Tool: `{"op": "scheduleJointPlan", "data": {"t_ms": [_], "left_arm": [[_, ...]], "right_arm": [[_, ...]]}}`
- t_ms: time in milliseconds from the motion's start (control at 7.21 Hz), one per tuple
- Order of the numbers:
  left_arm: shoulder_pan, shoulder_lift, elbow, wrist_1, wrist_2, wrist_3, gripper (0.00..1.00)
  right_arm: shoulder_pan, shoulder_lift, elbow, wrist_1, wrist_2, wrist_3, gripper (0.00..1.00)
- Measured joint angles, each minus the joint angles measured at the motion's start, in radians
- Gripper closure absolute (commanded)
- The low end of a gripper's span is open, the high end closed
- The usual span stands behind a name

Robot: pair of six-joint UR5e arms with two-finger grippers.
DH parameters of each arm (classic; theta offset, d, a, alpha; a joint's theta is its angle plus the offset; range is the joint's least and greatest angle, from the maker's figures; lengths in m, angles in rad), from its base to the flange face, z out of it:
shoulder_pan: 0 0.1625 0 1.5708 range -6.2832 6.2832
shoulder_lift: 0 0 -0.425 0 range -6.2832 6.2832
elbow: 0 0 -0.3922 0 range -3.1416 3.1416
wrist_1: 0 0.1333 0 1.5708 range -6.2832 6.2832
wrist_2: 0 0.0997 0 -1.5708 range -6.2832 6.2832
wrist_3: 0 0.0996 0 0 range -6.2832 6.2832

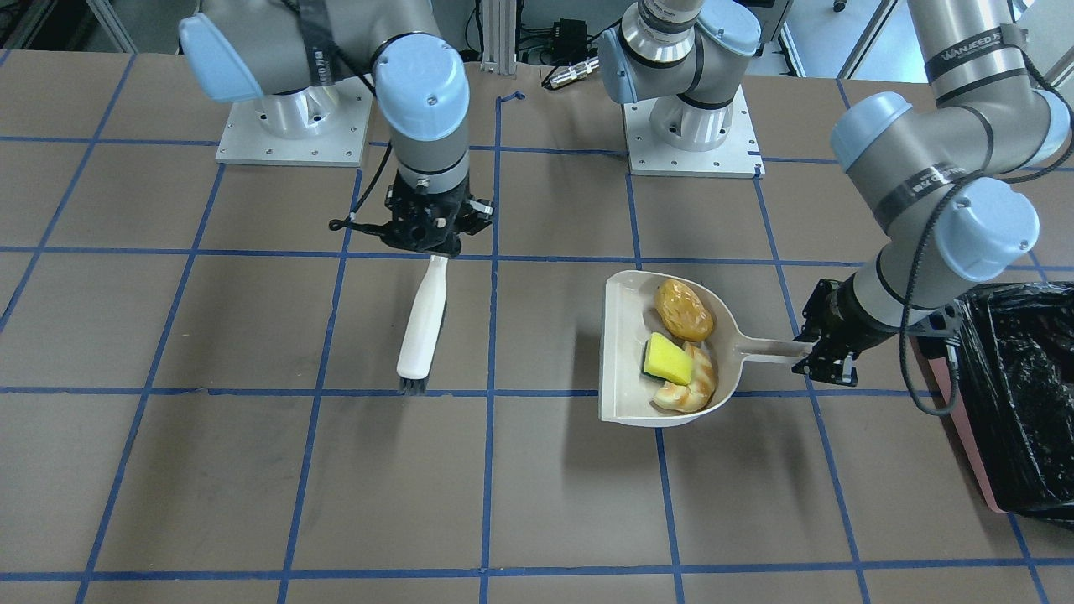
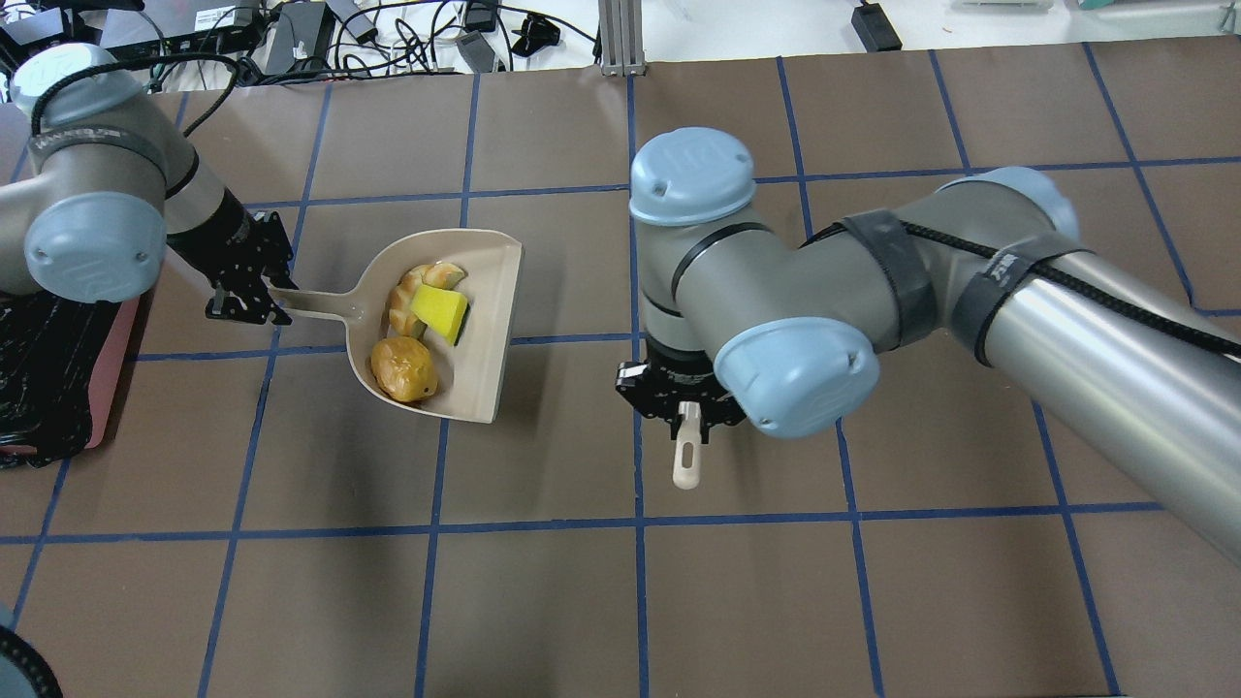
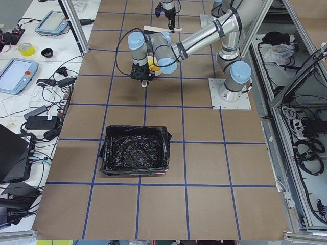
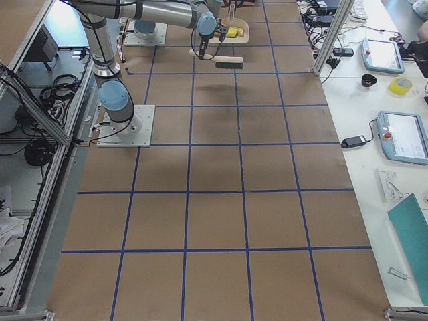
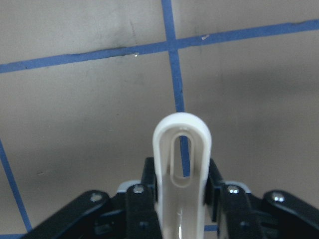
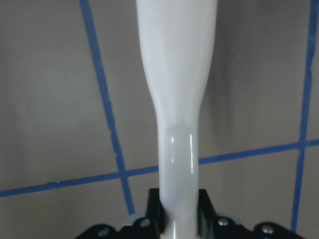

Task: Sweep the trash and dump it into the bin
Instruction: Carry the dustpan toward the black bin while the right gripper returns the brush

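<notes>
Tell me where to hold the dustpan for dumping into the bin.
By its thin handle, from the bin side, where the left claw grips it: the handle juts straight off the scoop's rear wall, and the trash lies in the scoop.

Bin point(image 1: 967, 445), at the left edge of the table point(image 1: 537, 503): cropped by frame. Brush point(image 2: 686, 456) bristles: hidden beneath right arm point(image 2: 795, 291) overhead.
</notes>
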Motion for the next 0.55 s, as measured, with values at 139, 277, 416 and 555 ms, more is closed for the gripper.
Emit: {"op": "scheduleJointPlan", "data": {"t_ms": [139,277,416,555], "left_arm": [[0.039,-0.018,0.031,-0.01,-0.014,0.044,1.0],[0.078,-0.032,0.057,-0.02,-0.02,0.099,1.0],[0.119,-0.039,0.078,-0.033,-0.02,0.171,1.0],[0.169,-0.044,0.097,-0.039,-0.018,0.249,1.0]], "right_arm": [[-0.083,-0.001,0.0,0.002,-0.007,-0.103,1.0],[-0.167,-0.001,0.0,-0.002,-0.03,-0.188,1.0],[-0.25,-0.002,0.0,-0.008,-0.079,-0.28,1.0],[-0.34,-0.002,-0.002,-0.013,-0.125,-0.402,1.0]]}}
